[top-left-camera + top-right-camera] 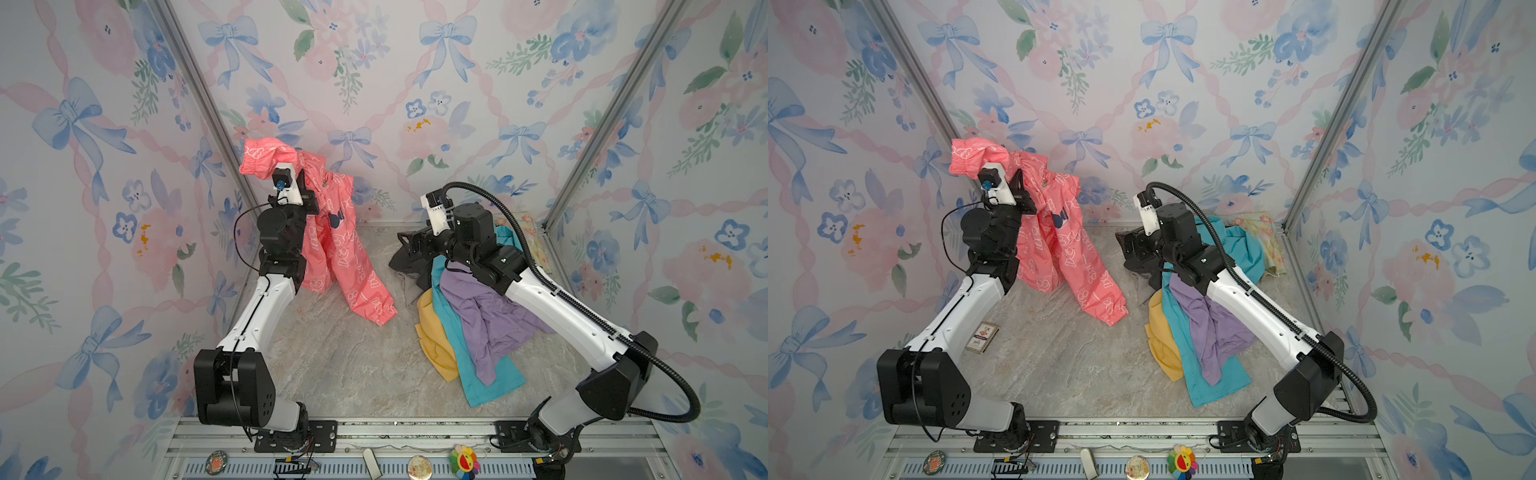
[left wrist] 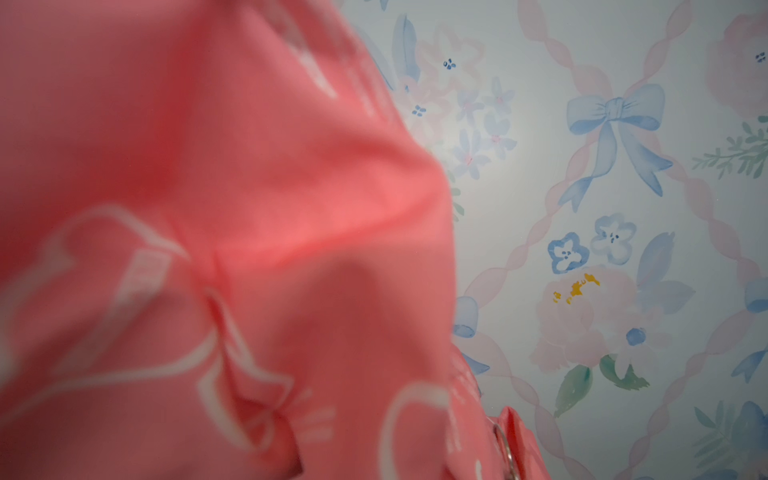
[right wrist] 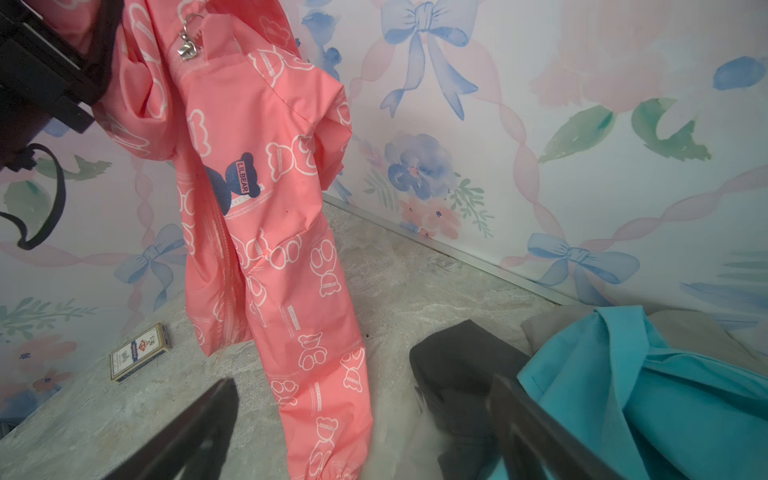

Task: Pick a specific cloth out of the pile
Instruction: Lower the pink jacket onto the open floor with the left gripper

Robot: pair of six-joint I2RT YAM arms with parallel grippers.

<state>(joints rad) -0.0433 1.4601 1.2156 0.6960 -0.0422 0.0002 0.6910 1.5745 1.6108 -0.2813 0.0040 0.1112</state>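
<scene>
I judge that the step in hand is to lift the cloth fully free and carry it away from the pile. The left gripper is clenched on its upper part, near the zipper, and holds it high at about ten o'clock of the table. The pile lies at about three o'clock, apart from it. To do this well I would raise the arm more, because the lower cuff rests on the table, and I would move slowly (thin shiny fabric can slip from closed jaws). The right gripper is released, with jaws wide, high above the dark grey garment at the pile's edge; I would not let it catch anything there. The cloth is a coral-pink jacket with white outline bears, a dark blue bear badge, a metal zipper pull and gathered elastic cuffs. One sleeve is draped over the left gripper.
</scene>
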